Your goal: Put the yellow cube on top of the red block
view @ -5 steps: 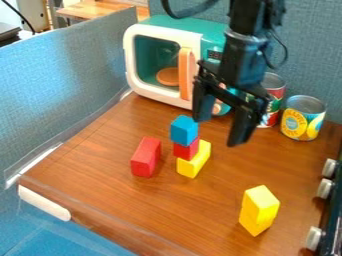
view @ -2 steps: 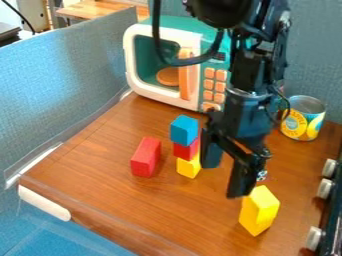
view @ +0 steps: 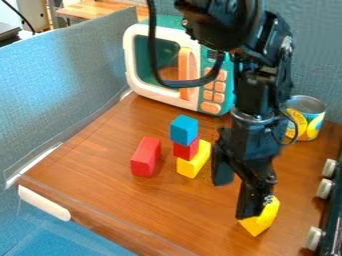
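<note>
Two jaws on my gripper (view: 235,199): spread apart, with the wood of the tabletop (view: 127,200) seen between them and nothing pinched
My arm: in from the top edge, bent downward over the right part of the view
Yellow cube (view: 259,223): on the tabletop at the lower right, partly behind one of my jaws; I cannot tell whether that jaw touches it, nor whether this is one tall piece or two stacked
Stack: near the middle, a blue cube (view: 184,130) on a red cube (view: 186,150), and that on a yellow block (view: 194,162) lying on the tabletop
Red block (view: 145,158): on the tabletop, to the left of the stack and apart from it, with nothing on top
Toy microwave (view: 132,67): at the back, white and teal, orange handle (view: 186,90) on its door
Can (view: 312,120): at the back right, upright, yellow on its label
Knobs (view: 324,189): three, pale, along the right edge
White bar (view: 43,203): at the tabletop's front left edge
</note>
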### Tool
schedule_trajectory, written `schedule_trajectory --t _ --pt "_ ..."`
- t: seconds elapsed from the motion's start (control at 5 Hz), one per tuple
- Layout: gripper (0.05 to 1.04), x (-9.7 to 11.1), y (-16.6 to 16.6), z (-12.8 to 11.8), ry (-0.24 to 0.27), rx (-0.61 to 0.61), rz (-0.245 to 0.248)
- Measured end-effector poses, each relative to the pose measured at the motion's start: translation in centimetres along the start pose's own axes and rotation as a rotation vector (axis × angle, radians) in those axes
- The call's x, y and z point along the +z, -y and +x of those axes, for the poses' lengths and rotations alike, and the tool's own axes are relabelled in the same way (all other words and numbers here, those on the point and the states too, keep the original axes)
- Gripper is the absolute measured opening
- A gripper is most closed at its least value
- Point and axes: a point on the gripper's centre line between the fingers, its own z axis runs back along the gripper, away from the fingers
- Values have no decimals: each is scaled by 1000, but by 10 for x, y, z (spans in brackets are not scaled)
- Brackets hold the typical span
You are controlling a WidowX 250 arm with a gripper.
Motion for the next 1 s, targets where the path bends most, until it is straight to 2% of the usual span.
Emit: schedule_trajectory --t 0.2,0.6,0.8,1.0 --pt "1000 -4 1 5 49 -17 6" --pt "1000 -8 -9 19 58 44 21" --pt "1000 -19 -14 25 36 93 30" --pt "1000 -25 -12 34 31 90 42"
